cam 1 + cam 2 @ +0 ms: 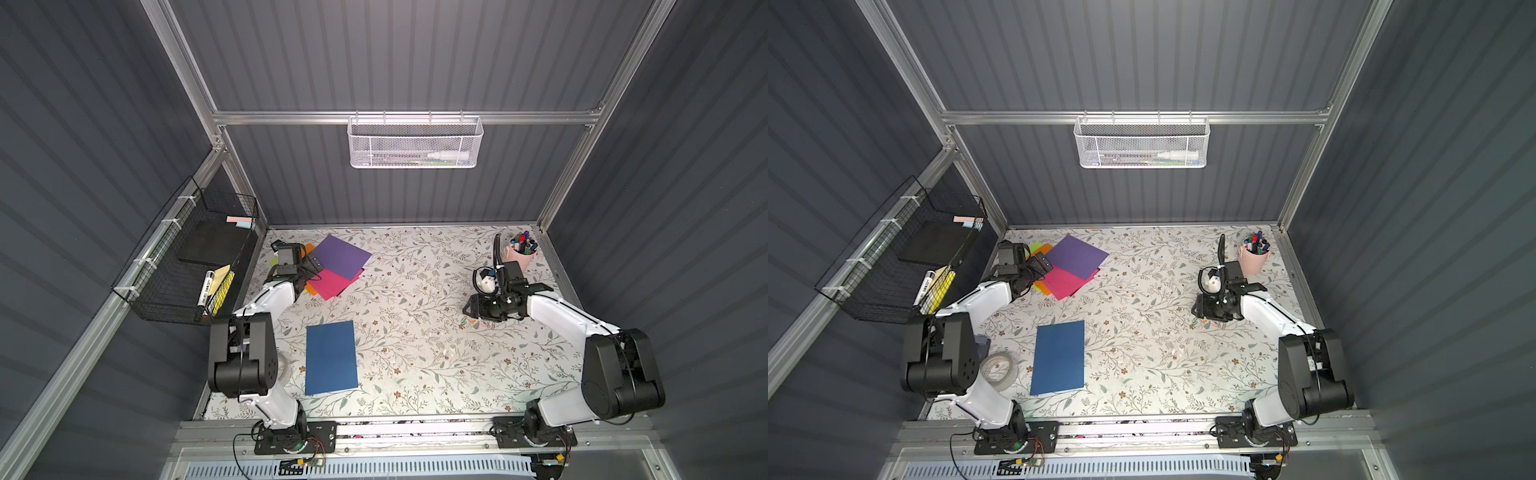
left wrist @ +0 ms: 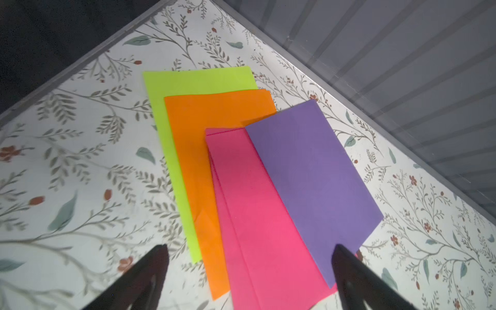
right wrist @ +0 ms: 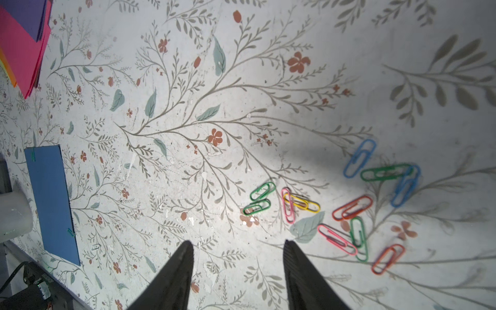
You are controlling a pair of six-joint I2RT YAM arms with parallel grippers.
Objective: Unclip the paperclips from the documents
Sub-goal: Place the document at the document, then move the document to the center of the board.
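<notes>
Bare tabletop (image 1: 415, 332) between navy sheet (image 1: 331, 358) and loose paperclips (image 3: 352, 208); pen cup (image 1: 519, 257) at far corner.

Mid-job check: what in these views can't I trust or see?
- Fanned coloured paper sheets: one end cut off by the left wrist view's edge.
- Navy blue sheet: its green clips too small in both top views.
- Loose coloured wire paperclips: uncountable specks beside the right gripper in both top views.

Eleven loose paperclips (image 3: 351, 206), two green clips (image 3: 70, 232) on one blue sheet (image 3: 51, 201), two baskets (image 1: 415, 143), one pen cup (image 1: 519, 258)
</notes>
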